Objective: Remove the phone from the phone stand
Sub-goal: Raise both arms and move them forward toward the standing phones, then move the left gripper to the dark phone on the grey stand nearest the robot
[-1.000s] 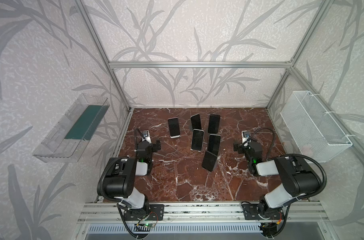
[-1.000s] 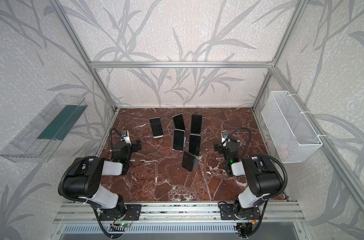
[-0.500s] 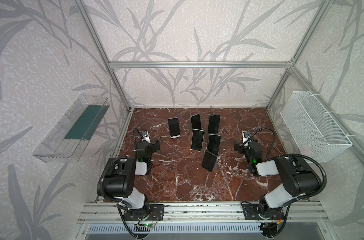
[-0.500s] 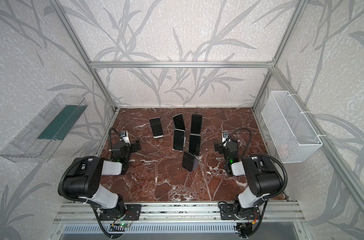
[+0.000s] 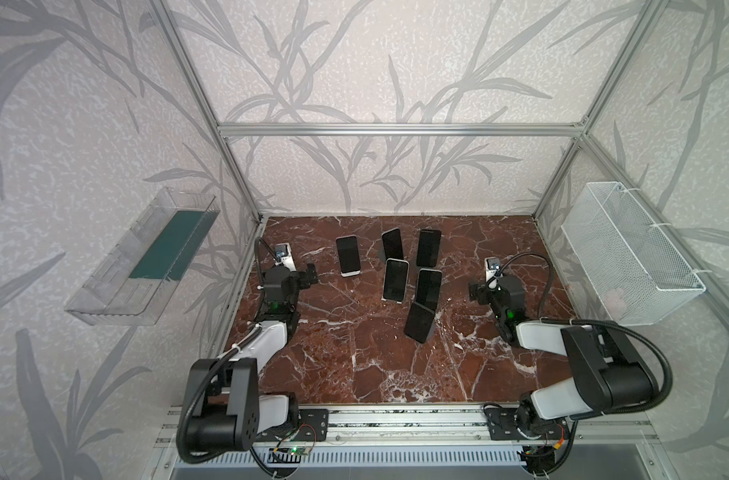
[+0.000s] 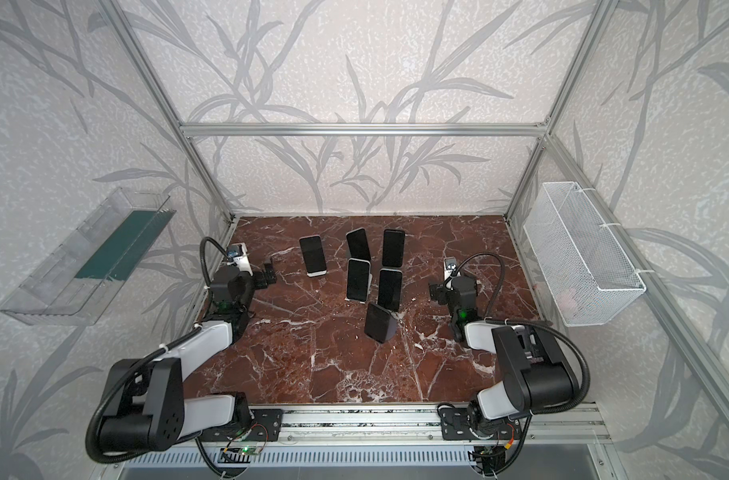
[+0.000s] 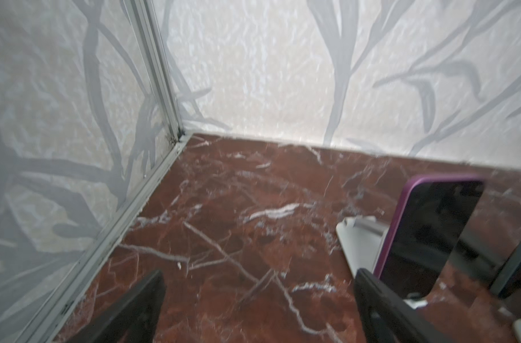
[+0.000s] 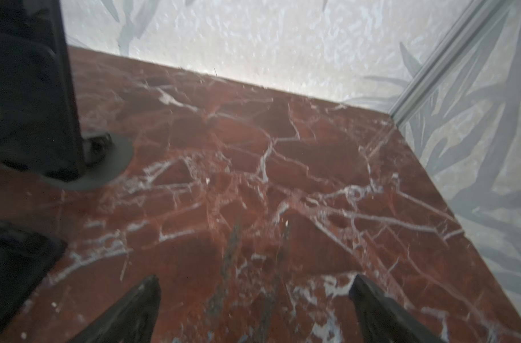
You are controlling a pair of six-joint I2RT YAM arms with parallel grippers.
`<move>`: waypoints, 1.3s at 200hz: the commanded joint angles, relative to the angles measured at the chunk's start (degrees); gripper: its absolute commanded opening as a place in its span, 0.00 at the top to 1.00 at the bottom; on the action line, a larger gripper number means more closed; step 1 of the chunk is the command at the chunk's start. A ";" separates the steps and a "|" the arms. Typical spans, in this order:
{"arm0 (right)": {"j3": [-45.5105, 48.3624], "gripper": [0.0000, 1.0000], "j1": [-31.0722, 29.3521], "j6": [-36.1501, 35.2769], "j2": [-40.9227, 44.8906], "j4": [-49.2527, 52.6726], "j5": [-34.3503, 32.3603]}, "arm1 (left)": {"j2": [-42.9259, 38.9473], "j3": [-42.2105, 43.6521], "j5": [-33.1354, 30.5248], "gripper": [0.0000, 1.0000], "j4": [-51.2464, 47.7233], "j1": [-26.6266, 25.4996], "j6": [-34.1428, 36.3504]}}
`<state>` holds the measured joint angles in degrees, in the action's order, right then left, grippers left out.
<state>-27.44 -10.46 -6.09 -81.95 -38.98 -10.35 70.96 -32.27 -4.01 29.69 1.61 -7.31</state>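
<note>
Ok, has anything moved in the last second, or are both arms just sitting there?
The left gripper has risen a little, almost straight up, with its jaws open and empty. Nothing was taken hold of or let go. The right gripper stayed put, also open, and the phones stand where they were.

Clear bin (image 5: 105,299) w/ green liner (image 5: 167,245) at L, white mesh basket (image 5: 645,291) at R
</note>
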 commanded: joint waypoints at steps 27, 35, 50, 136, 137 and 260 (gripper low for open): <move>-19.64 0.01 -0.80 12.83 16.00 35.12 2.49 | -2.80 -21.12 1.71 0.01 -34.02 0.32 -23.42; -22.63 0.01 -0.84 19.67 17.69 42.83 -0.88 | -3.08 -23.20 2.09 0.01 -37.89 0.46 -27.99; -24.43 0.01 0.92 32.52 20.27 54.57 -3.29 | -4.35 -22.61 3.21 0.01 -39.53 1.26 -34.97; -13.11 0.11 6.90 35.70 27.52 51.98 17.84 | -14.62 -8.53 14.45 0.14 -12.99 5.17 -42.28; -13.09 0.11 6.79 35.74 27.62 51.94 17.87 | -14.79 -8.48 14.51 0.14 -12.86 5.17 -42.27; -6.15 0.09 -18.48 35.48 28.24 36.46 -1.09 | -5.22 -23.68 11.35 0.10 -23.31 -30.55 -11.39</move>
<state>-35.29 -28.99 31.16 -56.80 -2.76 -8.93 62.48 -51.22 13.28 14.52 -21.76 -33.67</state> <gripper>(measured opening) 0.880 0.885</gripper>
